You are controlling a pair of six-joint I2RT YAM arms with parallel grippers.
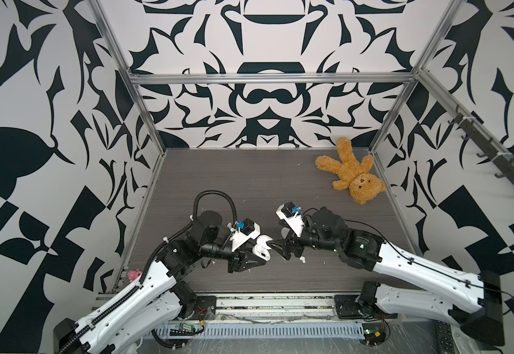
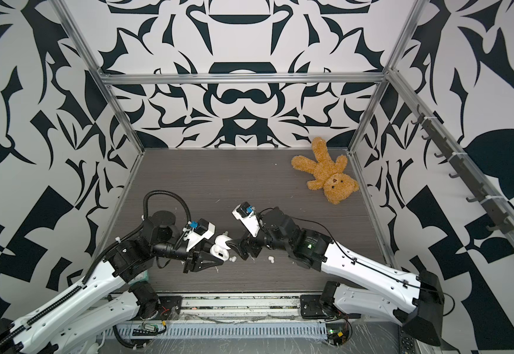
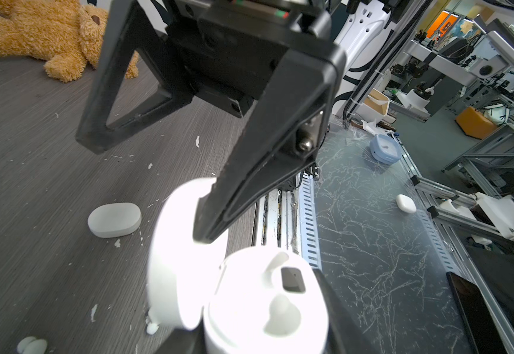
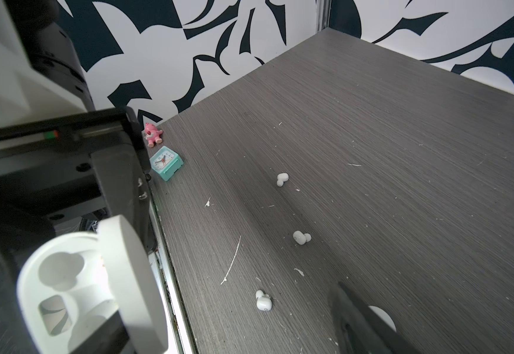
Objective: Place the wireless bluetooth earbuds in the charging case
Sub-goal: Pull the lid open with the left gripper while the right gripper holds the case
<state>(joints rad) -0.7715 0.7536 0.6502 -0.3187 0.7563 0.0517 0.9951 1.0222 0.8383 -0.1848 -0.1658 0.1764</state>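
Toward the front of the table [image 4: 372, 122] we list: earbuds [image 4: 301, 237], loose, likely light, hard, slippery; pinch across the fatter lobe; charging case [image 4: 75, 285], open, clamped in left gripper [image 1: 264, 250]; right gripper [image 1: 278, 249] spread.

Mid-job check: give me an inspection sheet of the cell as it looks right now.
Surface: grey wood-grain table, strewn with white flecks.
Job's things: case open, wells empty; three buds loose on the table; second case closed, lying flat.
Clutter: teddy far right; pink toy and teal clock by the left wall.
Grippers: left gripper shut on the case; right gripper open, one finger at the lid.
Cables: black conduit loops above the left arm; thin cable on the right arm.
Surroundings: black-and-white patterned walls, metal frame.
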